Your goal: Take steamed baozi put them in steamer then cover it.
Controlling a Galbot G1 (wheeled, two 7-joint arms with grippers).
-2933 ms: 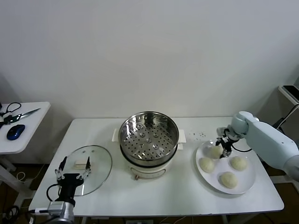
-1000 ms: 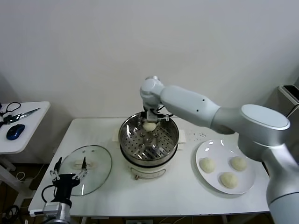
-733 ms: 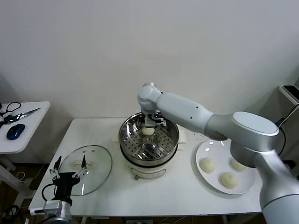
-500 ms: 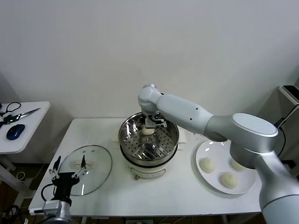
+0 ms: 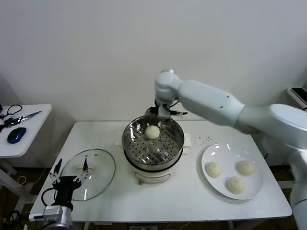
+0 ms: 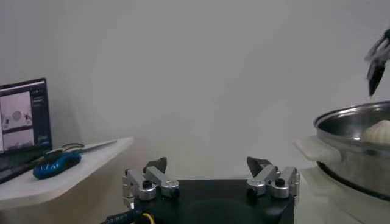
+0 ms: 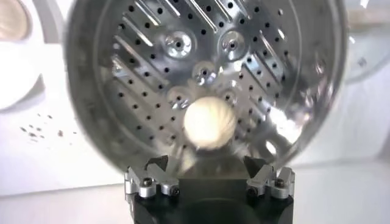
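Note:
One steamed baozi [image 5: 152, 132] lies alone in the far part of the steel steamer [image 5: 176, 143] on its cream pot base; it also shows in the right wrist view [image 7: 209, 123] on the perforated bottom [image 7: 140, 73]. My right gripper [image 5: 164, 111] is open and empty, just above the steamer's far rim; in its wrist view [image 7: 207, 164] the jaws stand wide apart. Three baozi [image 5: 213, 168] [image 5: 245, 167] [image 5: 234, 184] stay on the white plate [image 5: 254, 191] at the right. The glass cover [image 5: 100, 182] lies flat at the table's left front. My left gripper [image 5: 70, 173] is open, held up beside the cover.
A side table [image 5: 19, 143] at the far left carries scissors [image 5: 21, 118] and a blue mouse [image 5: 15, 135]. Dark specks [image 5: 204, 139] lie on the table behind the plate. A laptop screen [image 6: 23, 115] shows in the left wrist view.
My right gripper let go of the baozi inside the steamer, then rose and drew back over the far rim. The baozi now rests on the steamer's bottom. The left arm stayed put.

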